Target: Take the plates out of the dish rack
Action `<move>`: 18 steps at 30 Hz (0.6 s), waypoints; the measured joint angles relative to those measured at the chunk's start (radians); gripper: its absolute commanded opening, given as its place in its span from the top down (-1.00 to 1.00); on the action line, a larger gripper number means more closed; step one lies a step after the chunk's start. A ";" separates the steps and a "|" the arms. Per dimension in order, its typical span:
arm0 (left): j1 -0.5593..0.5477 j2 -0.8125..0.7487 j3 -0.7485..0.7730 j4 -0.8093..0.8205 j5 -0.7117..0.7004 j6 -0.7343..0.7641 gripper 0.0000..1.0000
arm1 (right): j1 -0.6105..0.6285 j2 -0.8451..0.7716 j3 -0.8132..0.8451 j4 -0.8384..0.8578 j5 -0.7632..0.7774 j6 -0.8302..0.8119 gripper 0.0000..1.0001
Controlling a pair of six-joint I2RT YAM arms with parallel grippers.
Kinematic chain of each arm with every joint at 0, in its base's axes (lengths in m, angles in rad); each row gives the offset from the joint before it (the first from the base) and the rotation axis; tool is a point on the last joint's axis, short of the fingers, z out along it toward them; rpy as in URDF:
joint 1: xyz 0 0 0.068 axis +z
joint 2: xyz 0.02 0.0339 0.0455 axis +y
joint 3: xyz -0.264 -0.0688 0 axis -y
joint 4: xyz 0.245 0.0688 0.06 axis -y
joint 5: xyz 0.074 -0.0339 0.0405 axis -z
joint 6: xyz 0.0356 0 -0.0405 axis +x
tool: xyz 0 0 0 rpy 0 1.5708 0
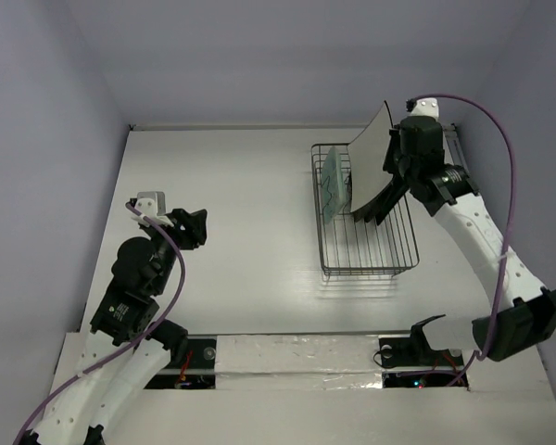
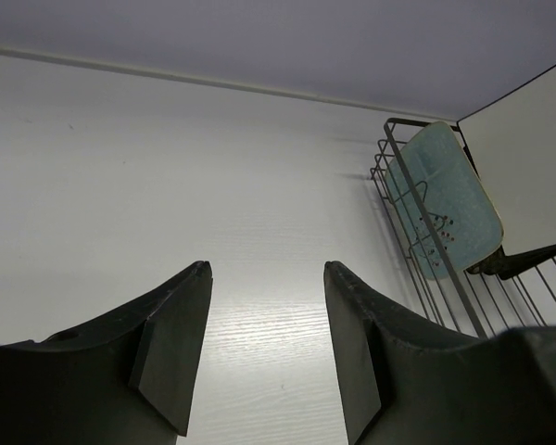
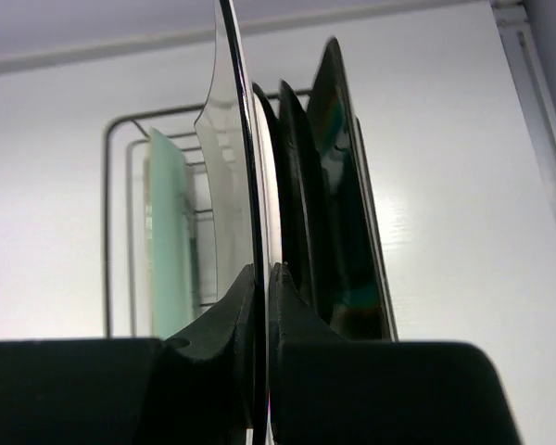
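Observation:
My right gripper point(image 1: 390, 159) point(image 3: 264, 276) is shut on the edge of a white-faced square plate point(image 1: 369, 156) point(image 3: 233, 139) with a thin dark rim, holding it upright and raised over the far end of the dish rack point(image 1: 366, 250). A mint-green plate point(image 1: 334, 185) point(image 2: 445, 204) stands on edge in the rack to its left. Two dark plates point(image 3: 338, 185) stand close on its other side, one showing teal. My left gripper point(image 1: 196, 227) point(image 2: 267, 269) is open and empty over the bare table, well left of the rack.
The white table point(image 1: 241, 213) meets the back wall just beyond the rack. A pale rail point(image 1: 456, 148) runs along the table's right edge beside my right arm. The near half of the rack holds no plates.

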 measured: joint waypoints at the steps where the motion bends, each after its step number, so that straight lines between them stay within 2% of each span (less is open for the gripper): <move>1: 0.000 0.000 0.000 0.000 0.000 0.000 0.03 | 0.000 -0.020 0.000 0.003 -0.001 0.003 1.00; 7: 0.000 -0.002 0.000 0.000 0.000 0.000 0.02 | 0.011 -0.132 0.000 0.008 -0.063 0.040 1.00; 12: 0.000 -0.011 0.000 0.001 0.000 -0.002 -0.04 | 0.021 -0.187 0.000 0.059 -0.178 0.098 1.00; 15: 0.005 -0.011 0.000 0.000 0.000 -0.004 -0.04 | 0.066 -0.148 0.000 0.156 -0.224 0.156 1.00; 18: 0.007 -0.014 -0.001 0.000 0.000 -0.005 -0.05 | 0.151 -0.042 0.005 0.275 -0.265 0.216 1.00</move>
